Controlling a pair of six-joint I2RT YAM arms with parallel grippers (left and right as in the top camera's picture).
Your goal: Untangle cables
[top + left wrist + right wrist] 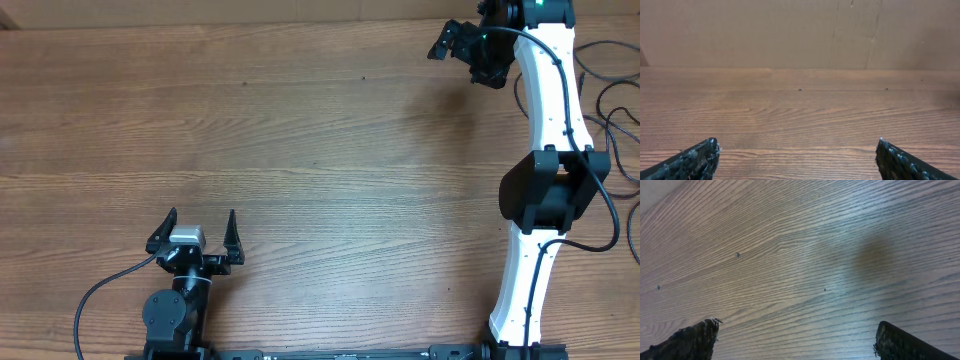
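A brown wood-grain worktop (300,130) carries a few tiny dark specks (800,90). Along its far edge stands a plain beige panel (740,30), creased by faint vertical seams toward its right side

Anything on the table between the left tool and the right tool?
No. Overhead view shows only bare brown wood-grain tabletop between the open black left tool and the open black right tool.
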